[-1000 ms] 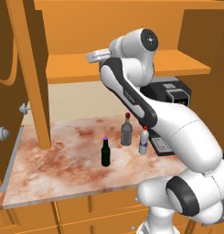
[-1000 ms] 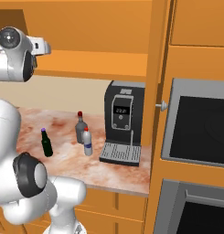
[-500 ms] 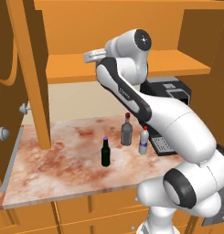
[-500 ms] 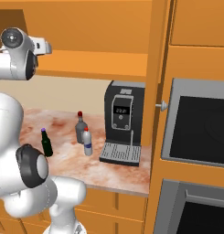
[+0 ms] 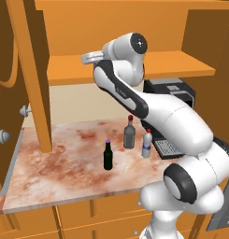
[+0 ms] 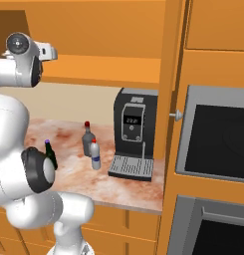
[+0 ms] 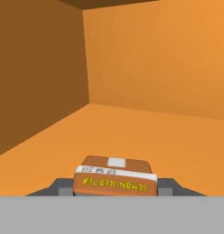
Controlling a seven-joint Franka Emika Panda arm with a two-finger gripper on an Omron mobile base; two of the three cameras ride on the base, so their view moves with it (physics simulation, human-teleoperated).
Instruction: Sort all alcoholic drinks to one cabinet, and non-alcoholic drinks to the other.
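The gripper [image 7: 114, 192] grips the juice carton [image 7: 115, 177] inside the cabinet [image 7: 131, 132]; beer bottle [image 5: 107, 156], grey bottle [image 5: 129, 133] and white plastic bottle [image 5: 146, 144] wait on the counter [image 5: 69, 163].

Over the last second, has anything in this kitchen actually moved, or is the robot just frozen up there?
Barely anything. The arm's upper joints have shifted slightly at the cabinet shelf, while the gripper stays closed on the juice carton inside the cabinet. On the counter, the beer bottle, grey bottle and white plastic bottle stand where they were.
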